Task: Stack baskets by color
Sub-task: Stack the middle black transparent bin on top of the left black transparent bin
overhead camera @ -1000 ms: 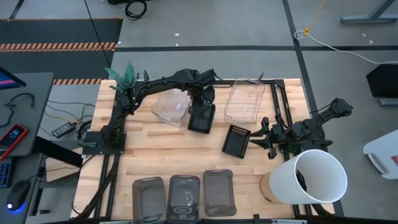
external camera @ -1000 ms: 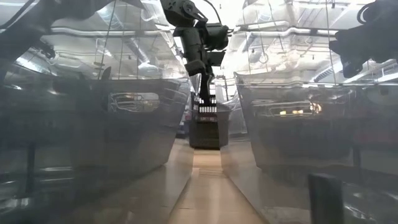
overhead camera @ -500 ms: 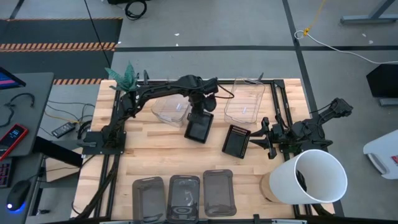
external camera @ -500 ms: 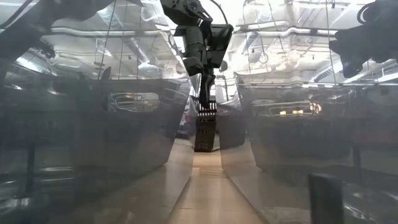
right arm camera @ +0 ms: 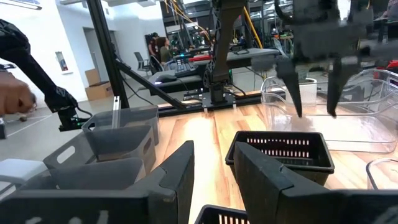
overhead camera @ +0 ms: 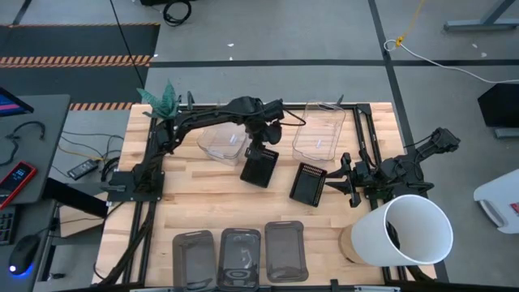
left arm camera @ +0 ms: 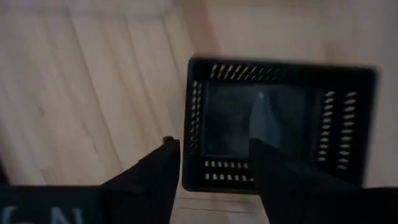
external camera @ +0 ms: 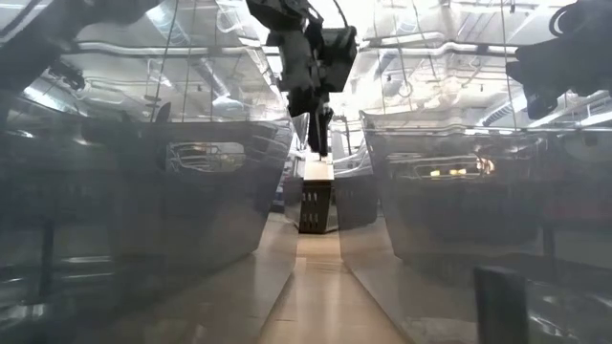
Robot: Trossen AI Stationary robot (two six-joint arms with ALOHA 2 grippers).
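Note:
A small black slotted basket (overhead camera: 259, 168) stands open side up on the wooden table, mid-table. My left gripper (overhead camera: 263, 139) hangs just above its far end, pointing steeply down. It is open, and in the left wrist view its fingers stand apart over the basket's (left arm camera: 273, 134) near wall without touching it. A second black basket (overhead camera: 308, 183) lies to the right, just in front of my right gripper (overhead camera: 334, 180), which is level and open. Two clear baskets (overhead camera: 223, 142) (overhead camera: 319, 130) sit at the far side. Three smoky grey baskets (overhead camera: 241, 255) line the near edge.
A big white bucket (overhead camera: 413, 231) lies at the near right corner, beside my right arm. A green plant (overhead camera: 160, 99) stands at the far left corner. Bare wood shows between the black baskets and the grey row. A person's hand shows beyond the table (right arm camera: 15, 99).
My left gripper has carried the black basket a little toward the near edge, turning it slightly. It has then opened and let go. The basket now rests on the table, with the fingers just above it. My right arm has kept still.

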